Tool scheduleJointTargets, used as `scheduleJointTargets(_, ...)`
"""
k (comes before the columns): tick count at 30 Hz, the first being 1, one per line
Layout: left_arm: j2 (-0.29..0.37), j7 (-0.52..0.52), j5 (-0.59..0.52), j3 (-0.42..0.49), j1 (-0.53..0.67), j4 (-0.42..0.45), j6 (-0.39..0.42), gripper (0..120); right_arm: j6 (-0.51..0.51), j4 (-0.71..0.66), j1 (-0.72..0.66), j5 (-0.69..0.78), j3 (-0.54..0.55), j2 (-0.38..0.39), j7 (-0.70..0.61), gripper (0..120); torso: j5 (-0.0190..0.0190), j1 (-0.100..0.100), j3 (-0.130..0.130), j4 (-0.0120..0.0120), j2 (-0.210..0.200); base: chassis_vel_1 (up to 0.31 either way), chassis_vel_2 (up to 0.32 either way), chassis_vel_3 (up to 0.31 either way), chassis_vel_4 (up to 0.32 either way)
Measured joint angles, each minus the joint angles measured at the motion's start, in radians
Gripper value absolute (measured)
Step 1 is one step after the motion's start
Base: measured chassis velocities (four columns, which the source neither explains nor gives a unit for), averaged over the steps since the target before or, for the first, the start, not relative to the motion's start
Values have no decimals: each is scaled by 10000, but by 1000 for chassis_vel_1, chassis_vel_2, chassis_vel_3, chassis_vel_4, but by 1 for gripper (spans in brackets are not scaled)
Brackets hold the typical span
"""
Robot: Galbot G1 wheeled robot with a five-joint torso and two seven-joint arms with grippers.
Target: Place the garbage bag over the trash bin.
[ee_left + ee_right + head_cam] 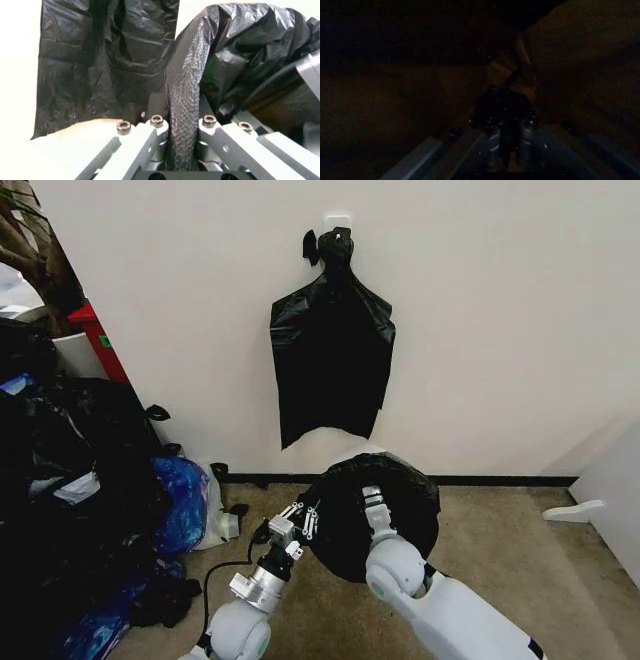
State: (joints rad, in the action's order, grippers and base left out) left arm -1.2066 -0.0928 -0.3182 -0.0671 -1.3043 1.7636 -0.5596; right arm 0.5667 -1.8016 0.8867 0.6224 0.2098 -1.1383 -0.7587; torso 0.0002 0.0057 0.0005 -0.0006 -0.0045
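Stretching the garbage bag (385, 500) over the trash bin, I keep my left pincer (182, 123) clamped on a fold of film at the left rim. My right pincer (372, 498) reaches inside the bag; it is shut. Pull outward and down evenly to avoid tearing.

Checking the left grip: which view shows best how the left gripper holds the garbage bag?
Left wrist view: a fold of the garbage bag is pinched in the left gripper. Head view shows that gripper at the bag's edge; right wrist view is dark.
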Motion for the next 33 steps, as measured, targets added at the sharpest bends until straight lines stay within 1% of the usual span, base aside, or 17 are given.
scheduleJointTargets(1,0,0,0,0,0,0,0,4,0,0,0,0,0,0,0,0,0,0,0,0,0,0,0,0,0)
scheduleJointTargets(4,-4,0,-5,-3,10,-18,-2,4,-88,-120,-293,914,-209,0,-66,0,0,0,0,0,0,0,0,0,0)
scheduleJointTargets(6,-14,0,-6,1,23,-42,-5,4,-314,-138,-416,1191,-253,-38,-27,0,-2,0,0,0,0,0,0,0,0)
scheduleJointTargets(11,-20,-1,-9,17,54,-83,-10,4,-859,-25,-475,1286,-175,-174,264,0,-1,0,0,0,0,0,0,0,0)
scheduleJointTargets(13,-6,-8,-21,18,83,-84,-13,4,-1182,-15,-334,1239,-74,-243,598,0,-1,0,0,0,0,0,0,0,0)
scheduleJointTargets(17,22,-13,-28,10,86,-89,-18,4,-1272,-118,-160,1212,-1,-205,791,0,0,0,0,0,0,0,0,0,0)
scheduleJointTargets(18,28,-14,-30,7,87,-92,-23,4,-1222,-185,-91,1215,25,-156,807,0,0,0,0,0,0,0,0,0,0)
scheduleJointTargets(22,33,-17,-36,-2,86,-116,-60,4,-186,-567,212,1381,97,97,413,0,0,0,-2,-1,0,0,0,0,0)
scheduleJointTargets(23,33,-17,-36,-2,86,-116,-60,4,-186,-567,212,1381,97,97,413,0,0,0,-2,-1,0,0,0,0,0)
scheduleJointTargets(25,33,-18,-37,-3,79,-117,-75,4,799,-616,288,1399,109,194,-268,0,0,0,-2,-1,0,0,0,0,0)
scheduleJointTargets(26,35,-19,-36,-2,76,-117,-77,4,987,-606,300,1388,109,221,-430,0,0,0,-1,-1,0,0,0,0,0)
scheduleJointTargets(29,52,-20,-37,-3,58,-107,-82,4,1295,-448,339,1068,90,305,-711,0,0,0,-1,-1,0,0,0,0,0)
scheduleJointTargets(30,63,-20,-37,-5,53,-103,-84,4,1288,-356,343,753,55,325,-697,0,0,0,-2,-1,0,0,0,0,0)
scheduleJointTargets(31,63,-20,-37,-5,53,-103,-84,4,1288,-356,343,753,55,325,-697,0,0,0,-2,-1,0,0,0,0,0)
scheduleJointTargets(33,103,-20,-37,-16,36,-102,-95,4,975,-136,290,-262,-81,332,-440,0,1,0,-1,-1,0,0,0,0,0)
